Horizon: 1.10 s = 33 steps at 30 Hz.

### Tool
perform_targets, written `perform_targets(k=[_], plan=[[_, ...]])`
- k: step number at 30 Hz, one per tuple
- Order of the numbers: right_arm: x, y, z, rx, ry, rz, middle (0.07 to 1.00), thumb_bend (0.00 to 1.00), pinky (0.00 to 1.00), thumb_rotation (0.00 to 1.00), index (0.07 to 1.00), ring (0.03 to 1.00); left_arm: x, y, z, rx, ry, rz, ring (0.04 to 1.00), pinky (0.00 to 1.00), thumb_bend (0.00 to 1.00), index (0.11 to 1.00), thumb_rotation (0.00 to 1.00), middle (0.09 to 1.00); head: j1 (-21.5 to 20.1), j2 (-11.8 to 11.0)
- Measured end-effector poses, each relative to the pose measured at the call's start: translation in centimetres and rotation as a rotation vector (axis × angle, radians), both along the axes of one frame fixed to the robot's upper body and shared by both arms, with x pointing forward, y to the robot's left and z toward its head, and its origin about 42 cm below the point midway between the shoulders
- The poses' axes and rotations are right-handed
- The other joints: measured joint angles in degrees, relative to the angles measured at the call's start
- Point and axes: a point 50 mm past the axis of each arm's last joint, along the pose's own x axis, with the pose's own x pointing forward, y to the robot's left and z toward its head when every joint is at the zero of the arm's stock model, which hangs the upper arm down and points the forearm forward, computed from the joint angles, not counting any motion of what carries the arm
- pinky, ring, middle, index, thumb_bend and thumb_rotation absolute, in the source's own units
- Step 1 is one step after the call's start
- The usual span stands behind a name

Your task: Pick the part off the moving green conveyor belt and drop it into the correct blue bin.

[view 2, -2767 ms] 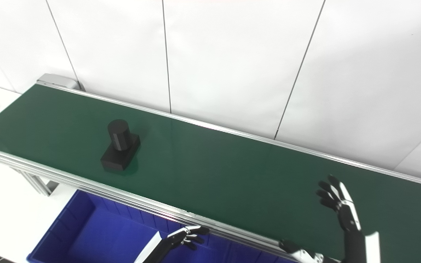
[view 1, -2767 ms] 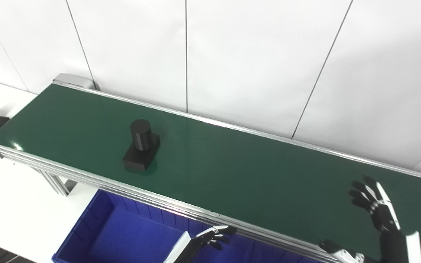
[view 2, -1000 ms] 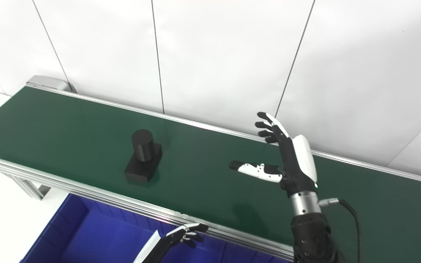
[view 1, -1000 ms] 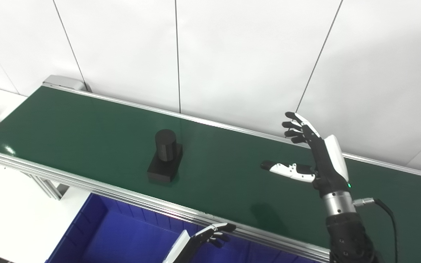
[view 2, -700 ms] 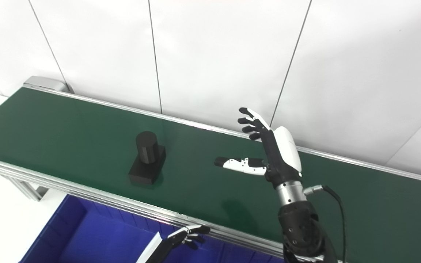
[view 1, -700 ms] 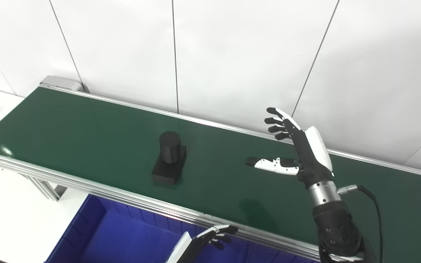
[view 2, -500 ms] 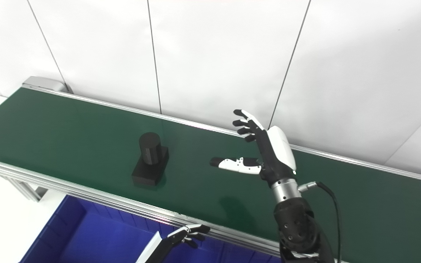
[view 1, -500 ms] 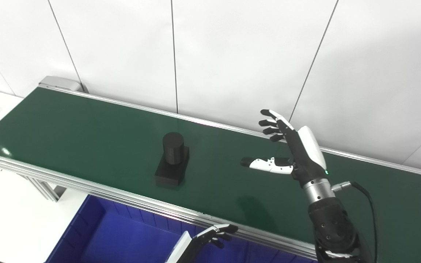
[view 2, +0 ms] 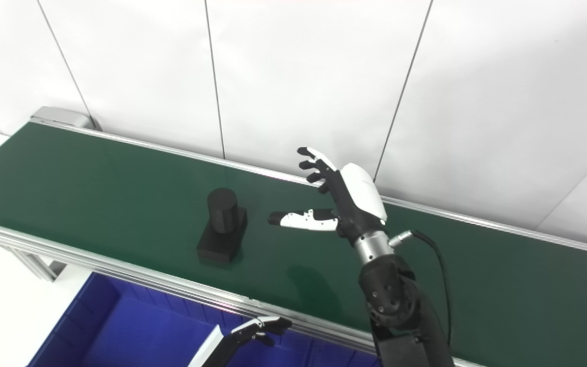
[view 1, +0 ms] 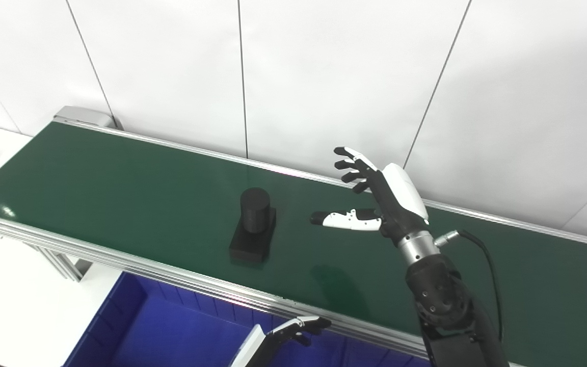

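A black part [view 1: 254, 225], an upright cylinder on a flat rectangular base, stands on the green conveyor belt [view 1: 120, 178] near its front edge. My right hand [view 1: 375, 199] is open and empty above the belt, just right of the part, thumb pointing at it and fingers spread upward. My left hand [view 1: 293, 331] hangs low below the belt's front rail over the blue bin [view 1: 171, 336], fingers loosely curled and holding nothing. The part also shows in the right eye view [view 2: 222, 226].
The belt's aluminium front rail [view 1: 171, 278] runs across between the belt and the bin. A white panelled wall [view 1: 324, 76] stands right behind the belt. A white table surface [view 1: 8, 295] lies at lower left.
The part has ridden the belt to the right. My right hand has risen from the lower right and moved left over the belt to just beside the part. The left hand has stayed put.
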Motion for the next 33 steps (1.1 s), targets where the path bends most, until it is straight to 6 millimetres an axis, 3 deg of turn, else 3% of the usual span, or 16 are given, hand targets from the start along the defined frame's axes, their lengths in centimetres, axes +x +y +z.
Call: perform_targets(k=[11,17,33], plan=[[0.5,1.6,-0.7,-0.055,0.061,0.025,0.803,0.90,0.60,0.48,0.872,0.707,-1.7,1.0,1.0,-0.007,0.029,-0.032,0.720,0.58,1.00,0.804,0.21,0.808,-0.2,0.2],[0.6,2.6,-2.2,-0.101,0.105,0.042,0.809,0.90,0.63,0.46,0.865,0.736,-2.5,1.7,1.0,-0.012,0.066,-0.028,0.713,0.58,1.00,0.803,0.25,0.803,-0.3,0.1],[0.6,5.3,-5.2,-0.209,0.167,0.047,0.851,0.87,0.69,0.42,0.863,0.793,-2.2,0.2,1.2,-0.030,0.050,-0.020,0.702,0.58,1.00,0.809,0.25,0.798,0.0,0.9]])
